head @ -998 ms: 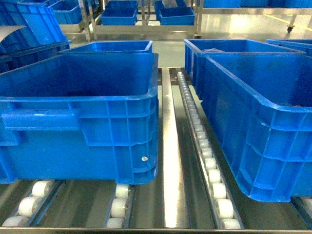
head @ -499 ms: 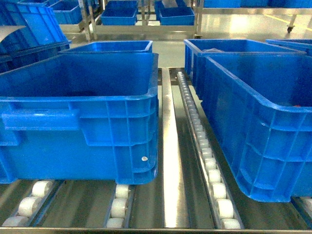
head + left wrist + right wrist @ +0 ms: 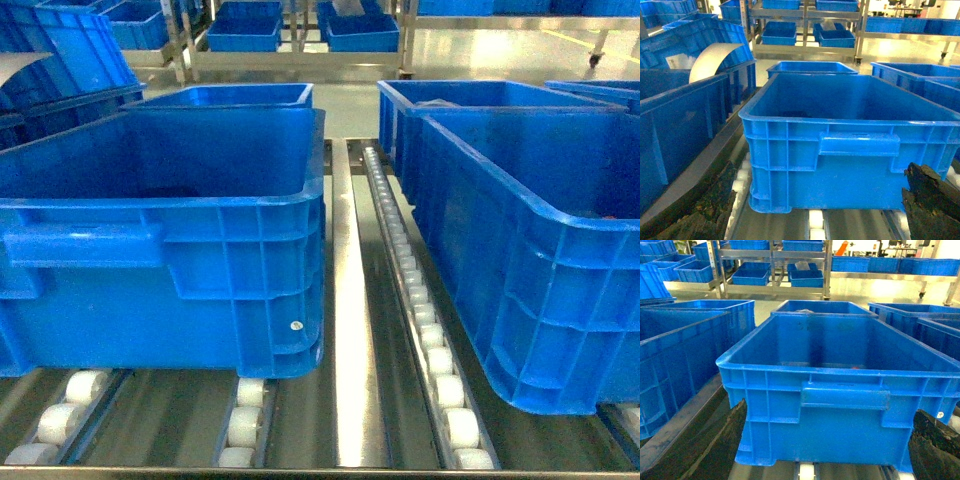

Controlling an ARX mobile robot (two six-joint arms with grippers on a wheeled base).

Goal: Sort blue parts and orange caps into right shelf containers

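claws (image 3: 815, 210) (image 3: 825, 440) gape wide, holding nothing, before containers (image 3: 160, 250) on shelf (image 3: 350, 330)

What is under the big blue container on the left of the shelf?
The left container sits on rows of white rollers in the steel shelf. Only the front rollers show; those beneath the bin are covered by it.

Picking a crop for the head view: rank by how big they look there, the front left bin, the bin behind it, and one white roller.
1. Front left bin, largest, though nearest the camera.
2. Bin behind it, mostly hidden and farther off, so true size is unsure.
3. White roller, smallest.
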